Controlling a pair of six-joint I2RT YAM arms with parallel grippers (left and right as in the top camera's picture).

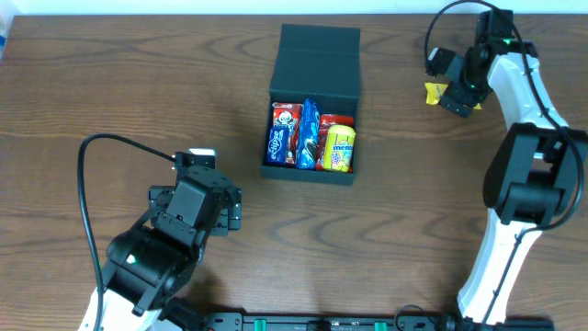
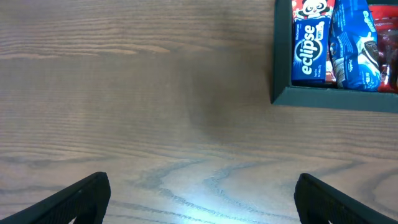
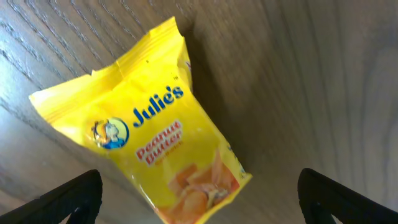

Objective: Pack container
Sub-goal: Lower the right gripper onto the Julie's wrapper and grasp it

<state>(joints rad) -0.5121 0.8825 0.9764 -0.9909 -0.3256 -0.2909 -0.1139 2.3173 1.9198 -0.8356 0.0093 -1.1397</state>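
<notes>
Sitting mid-bench (image 1: 138,83) with its lid (image 1: 319,55) flapped back, the container (image 1: 308,175) holds several snacks (image 1: 312,138), while a yellow packet (image 3: 155,143) lies flat, well off to its right. The right hand (image 3: 199,180) hangs right over that packet, open and empty, with the packet's long axis running diagonally across the gap. The left hand (image 2: 202,186), also open and empty, sits off the container's front-left corner, so the right arm looks better placed.

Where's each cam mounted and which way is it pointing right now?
Overhead: above table, facing straight down; sees container, packet, left gripper, right gripper.
Left wrist: low over the table, faces container corner; own fingers at bottom edge.
Right wrist: looks down at packet; own fingers.
Shared: container in overhead and left wrist; packet in overhead and right wrist.
</notes>
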